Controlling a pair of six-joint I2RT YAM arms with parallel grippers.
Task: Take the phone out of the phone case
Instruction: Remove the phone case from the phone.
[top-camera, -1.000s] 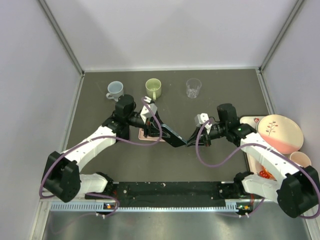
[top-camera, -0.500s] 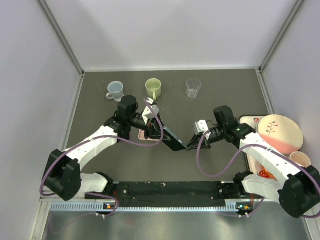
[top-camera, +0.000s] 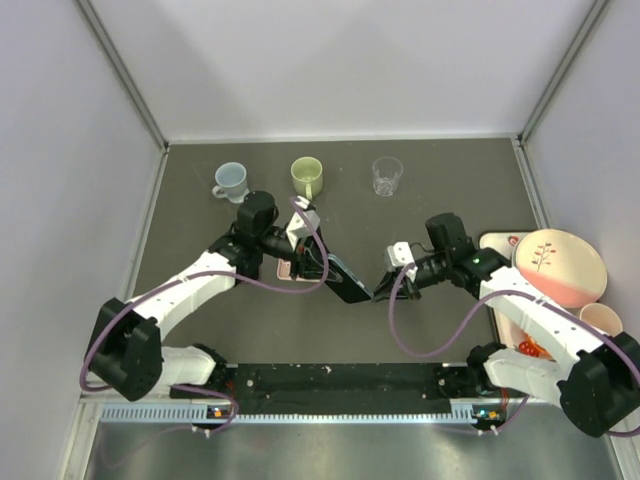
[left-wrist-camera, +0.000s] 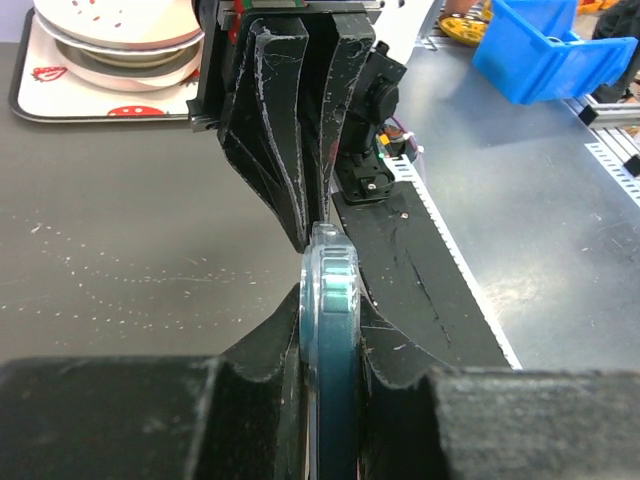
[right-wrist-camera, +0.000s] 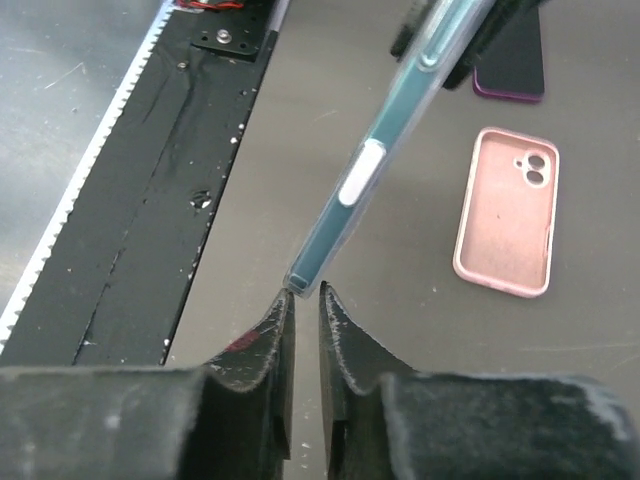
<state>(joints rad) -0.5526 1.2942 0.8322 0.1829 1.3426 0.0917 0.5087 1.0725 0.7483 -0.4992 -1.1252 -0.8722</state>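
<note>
Hanging over the tabletop (top-camera: 440, 190), clear-cased teal phone (right-wrist-camera: 385, 165) clamped by left gripper (left-wrist-camera: 328, 300) jaws, far corner touched by right gripper (right-wrist-camera: 302, 300) jaws, pink case (right-wrist-camera: 505, 212) laid nearby.

A dark grey tabletop (top-camera: 460, 190), lightly scuffed, sits boxed in by 3 plain white walls: a back wall (top-camera: 340, 60), a left wall (top-camera: 55, 170) and a right wall (top-camera: 605, 130). 2 thin metal strips (top-camera: 120, 70) run up the corners. The light is soft and even. Along the near edge runs a black rail (top-camera: 340, 378), then a bare metal ledge (top-camera: 350, 450).
</note>
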